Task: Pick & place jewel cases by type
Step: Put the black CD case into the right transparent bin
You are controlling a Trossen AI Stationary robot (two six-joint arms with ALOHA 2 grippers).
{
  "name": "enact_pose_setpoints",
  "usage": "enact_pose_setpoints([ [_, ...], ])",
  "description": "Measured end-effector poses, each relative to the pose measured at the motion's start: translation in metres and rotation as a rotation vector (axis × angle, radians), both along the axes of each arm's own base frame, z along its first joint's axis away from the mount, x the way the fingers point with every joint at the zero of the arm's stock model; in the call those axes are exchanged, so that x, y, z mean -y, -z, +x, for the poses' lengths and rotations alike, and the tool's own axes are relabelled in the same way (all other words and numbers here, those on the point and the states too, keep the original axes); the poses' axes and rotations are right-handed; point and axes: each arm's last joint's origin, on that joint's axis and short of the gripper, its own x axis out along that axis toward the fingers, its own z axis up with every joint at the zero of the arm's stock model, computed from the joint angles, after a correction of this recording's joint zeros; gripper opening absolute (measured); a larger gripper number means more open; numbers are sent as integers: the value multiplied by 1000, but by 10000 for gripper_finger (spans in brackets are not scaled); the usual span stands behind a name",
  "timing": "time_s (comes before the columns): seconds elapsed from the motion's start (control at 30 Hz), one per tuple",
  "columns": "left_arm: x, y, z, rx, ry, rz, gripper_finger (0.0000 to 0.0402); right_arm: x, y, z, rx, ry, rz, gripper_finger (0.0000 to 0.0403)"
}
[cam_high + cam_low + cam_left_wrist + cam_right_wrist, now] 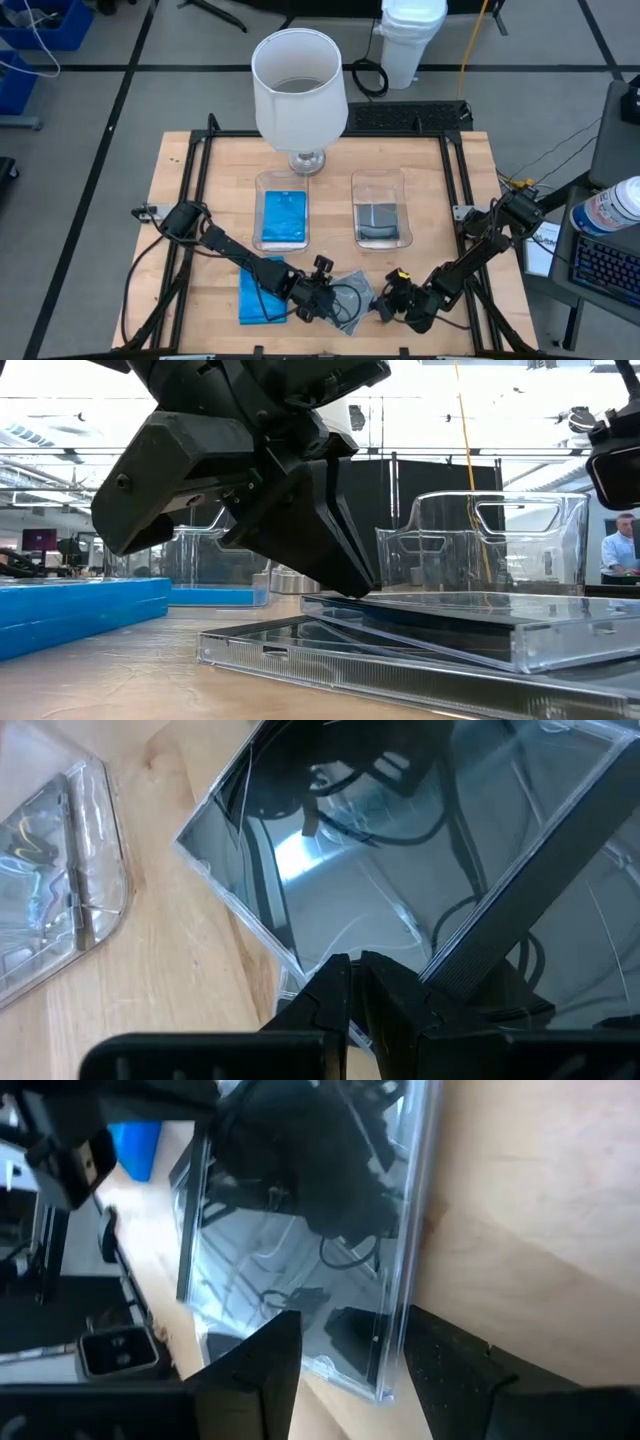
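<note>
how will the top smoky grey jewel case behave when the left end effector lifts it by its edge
The smoky grey jewel case looks thin, flat and hard-walled, so probably stiff and light. Its glossy faces may let it slip or pivot in the left end effector, pinched at one edge. It rests tilted on another case, so it could slide.

The table (180, 175) is pale wood with a visible grain. One clear tray (283, 183) holds bright blue cases (283, 218), the other clear tray (378, 185) smoky dark grey ones (379, 222). More bright blue cases (255, 296) lie loose near the front, beside smoky grey cases (350, 292). A white lampshade (298, 85) stands behind. Both arms are black.
</note>
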Motion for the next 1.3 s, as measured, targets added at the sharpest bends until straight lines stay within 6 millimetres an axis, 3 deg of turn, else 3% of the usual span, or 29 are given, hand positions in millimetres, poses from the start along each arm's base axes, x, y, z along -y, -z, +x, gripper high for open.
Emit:
enact_pose_setpoints([
  [0.2,0,0,0,0,0,0,40,-4,-2,3,26,-55,23,145],
  [0.57,0,0,0,3,4,6,40,-7,-8,3,71,-64,21,26],
  [0.77,0,-1,0,7,6,24,40,-9,-9,0,103,-52,1,43],
  [0.9,0,-5,-3,50,-12,159,40,-12,-10,-2,125,-47,-5,49],
  [1.07,6,-44,-24,85,-21,262,40,-18,-15,-3,204,-73,-42,34],
  [1.3,17,-99,-65,124,-123,95,40,-24,-22,-3,332,-126,-173,30],
])
